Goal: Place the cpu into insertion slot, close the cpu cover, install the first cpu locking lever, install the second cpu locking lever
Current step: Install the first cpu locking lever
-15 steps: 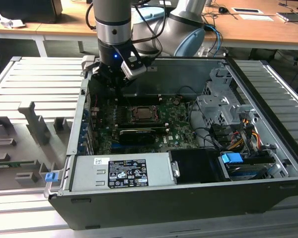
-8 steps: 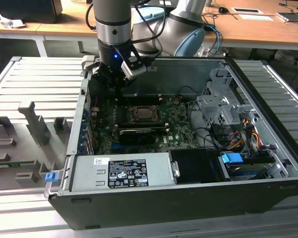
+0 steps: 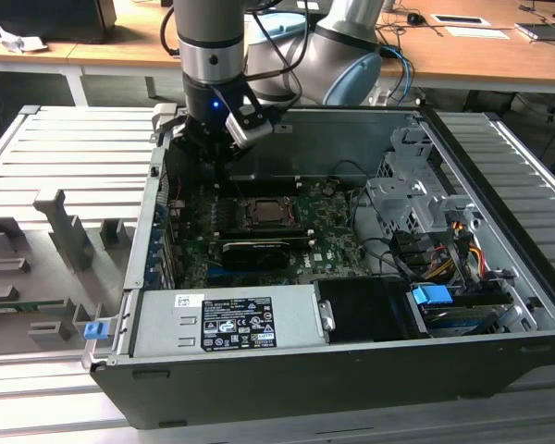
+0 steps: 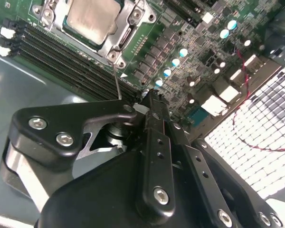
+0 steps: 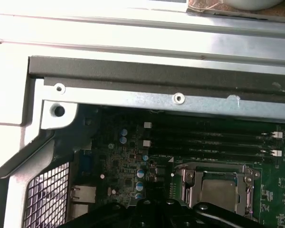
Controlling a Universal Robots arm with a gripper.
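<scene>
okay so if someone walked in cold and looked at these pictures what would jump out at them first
The open computer case, with its green motherboard bare, fills the exterior view. The arm's gripper hangs inside the case near the back wall, beside the insertion slot. In both wrist views the cpu sits in that slot with the cpu cover down around it.

Exterior view: even, moderate overhead lighting; the computer case [image 3: 351,277] interior is dim and shadowed. First wrist view: strong glare washes out the metal case wall [image 5: 133,28], while the motherboard [image 5: 128,161] below stays dark. Second wrist view: the gripper [image 4: 154,102] is close and soft-focused; capacitor tops and the mesh panel [image 4: 261,142] reflect brightly.
</scene>
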